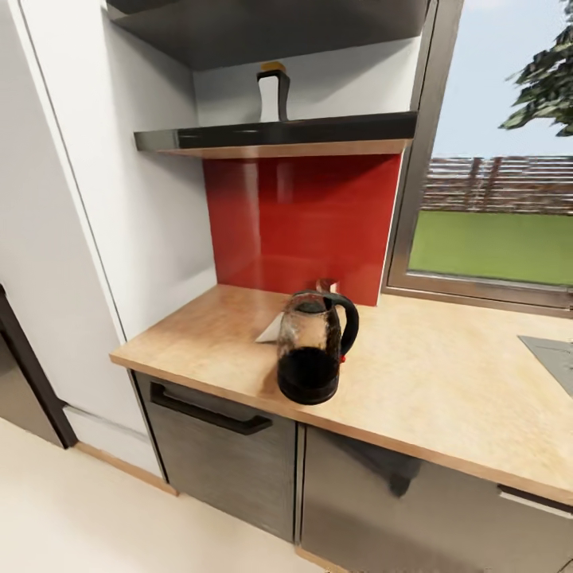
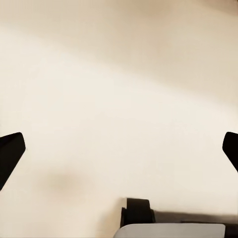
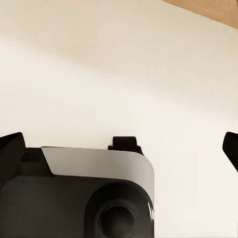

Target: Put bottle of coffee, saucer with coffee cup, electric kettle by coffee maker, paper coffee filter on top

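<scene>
Looking across the head view from left to right, we judge the job barely begun. On the kitchen shelf (image 1: 274,135) the bottle of coffee (image 1: 273,94) stands upright against the white wall above the red backsplash (image 1: 302,223), so in our judgement it has yet to come down. Below it, on the counter (image 1: 430,382), a small white angular shape we take for the paper coffee filter (image 1: 270,330) lies just beside and behind the electric kettle (image 1: 313,348), which stands upright near the front edge. Farther right, the corner of the grey sink (image 1: 551,358) cuts into the worktop. With no coffee maker, saucer or cup in sight on this stretch, we cannot say any placement is finished.

As for our arms, the left end effector (image 2: 119,151) has its dark fingertips (image 2: 10,153) at the far edges of its wrist view, spread wide with nothing between them, over a pale floor (image 2: 119,89). The right end effector (image 3: 119,151) is equally wide and empty, hanging above a dark part of our own body (image 3: 79,198).
</scene>
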Tool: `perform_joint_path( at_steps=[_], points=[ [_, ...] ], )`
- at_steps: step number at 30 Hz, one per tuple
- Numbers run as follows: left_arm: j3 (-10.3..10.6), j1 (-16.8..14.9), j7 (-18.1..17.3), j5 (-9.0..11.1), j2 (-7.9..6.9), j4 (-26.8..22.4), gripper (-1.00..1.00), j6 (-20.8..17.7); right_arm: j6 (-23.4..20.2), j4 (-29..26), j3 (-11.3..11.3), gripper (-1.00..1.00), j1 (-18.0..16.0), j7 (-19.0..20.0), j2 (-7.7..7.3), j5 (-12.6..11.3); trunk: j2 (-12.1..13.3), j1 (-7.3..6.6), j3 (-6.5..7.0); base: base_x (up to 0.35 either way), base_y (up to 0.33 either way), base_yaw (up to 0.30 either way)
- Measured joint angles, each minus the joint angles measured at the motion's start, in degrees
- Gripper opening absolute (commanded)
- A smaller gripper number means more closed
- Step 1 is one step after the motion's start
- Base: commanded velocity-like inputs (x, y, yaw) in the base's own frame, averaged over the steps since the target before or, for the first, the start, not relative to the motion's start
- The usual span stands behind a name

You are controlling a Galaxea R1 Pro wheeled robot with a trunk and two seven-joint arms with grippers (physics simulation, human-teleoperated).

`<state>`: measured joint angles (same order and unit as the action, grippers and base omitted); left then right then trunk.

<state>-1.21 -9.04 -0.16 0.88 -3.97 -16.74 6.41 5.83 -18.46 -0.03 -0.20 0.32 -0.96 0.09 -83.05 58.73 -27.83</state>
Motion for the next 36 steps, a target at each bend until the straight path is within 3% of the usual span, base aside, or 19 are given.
perform_joint_path(
  at_steps=[26,36],
  points=[
    [0.00,-0.06,0.00,0.00,-0.01,0.00,1.00,0.00,0.00,0.01,-0.13,1.00,0.03,0.00,0.00,-0.09,0.00,0.00,0.00,0.000,0.334,-0.264],
    [0.00,-0.06,0.00,0.00,-0.05,-0.02,1.00,-0.01,-0.02,-0.01,-0.18,1.00,0.02,-0.03,-0.15,-0.03,0.00,0.00,0.00,0.000,0.334,-0.028]
  ],
)
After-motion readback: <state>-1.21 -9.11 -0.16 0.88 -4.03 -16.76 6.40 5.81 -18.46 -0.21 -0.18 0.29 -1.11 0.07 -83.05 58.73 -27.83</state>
